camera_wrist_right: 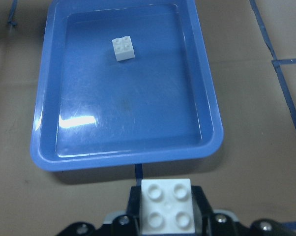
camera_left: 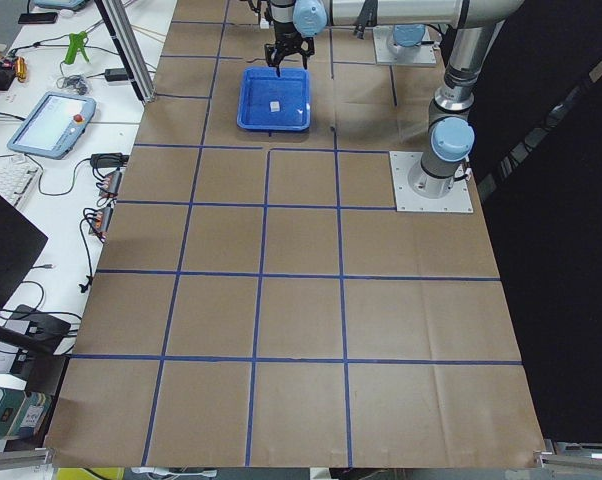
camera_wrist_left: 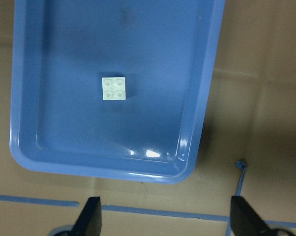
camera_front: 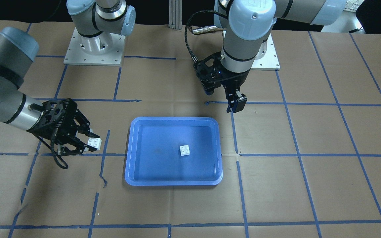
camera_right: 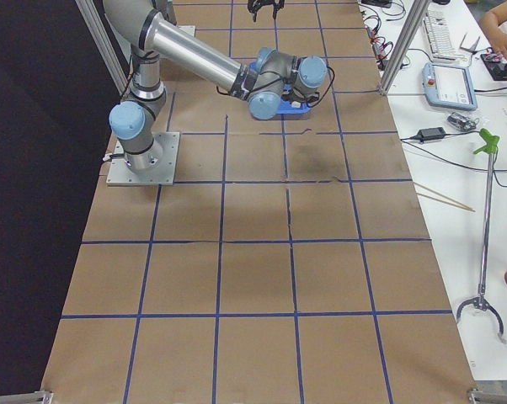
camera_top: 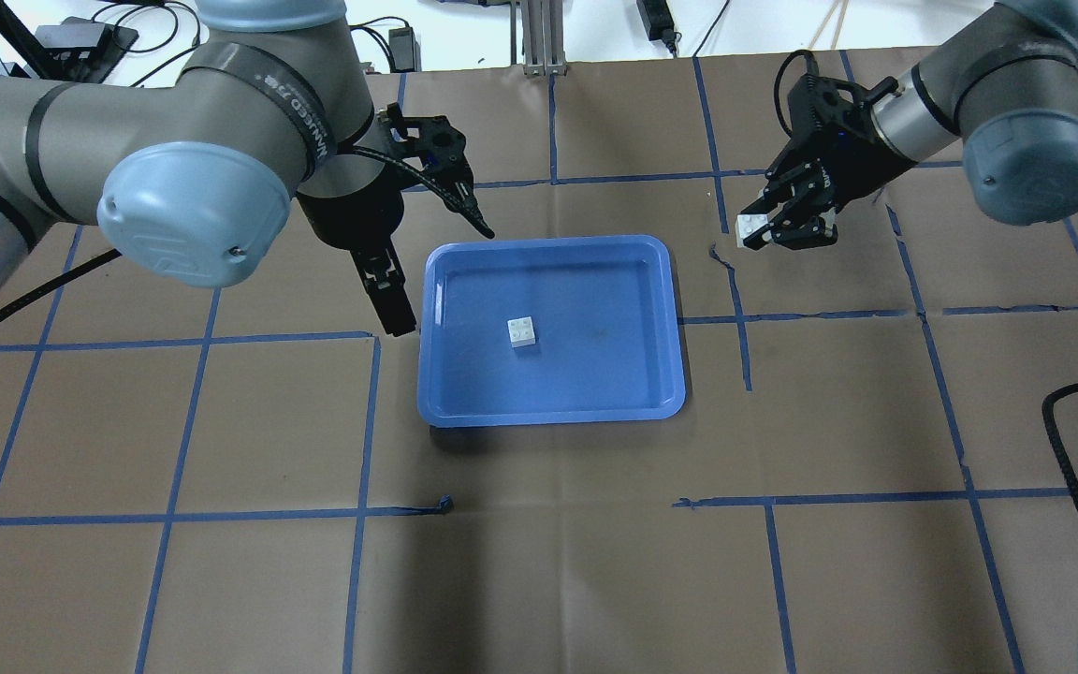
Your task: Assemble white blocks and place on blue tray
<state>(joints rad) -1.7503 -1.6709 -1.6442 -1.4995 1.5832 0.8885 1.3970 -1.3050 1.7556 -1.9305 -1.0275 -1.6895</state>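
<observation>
Clamped between the right fingers [camera_wrist_right: 201, 211], one white block [camera_wrist_right: 166, 206] is held by opposite side walls, studs exposed, above the bench [camera_front: 309, 132] near one end of the blue tray [camera_wrist_right: 123, 162]. The second white block [camera_wrist_right: 123, 49] rests studs-up on the tray floor. The left fingers [camera_wrist_left: 91, 221] hover apart and empty near the tray's opposite end. Both blocks appear light, rigid and smooth. Grip the flat sides squarely, never the studs, to prevent twisting.

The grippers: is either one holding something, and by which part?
The right gripper holds a white block by two opposite side walls. The left gripper is open and holds nothing.
</observation>
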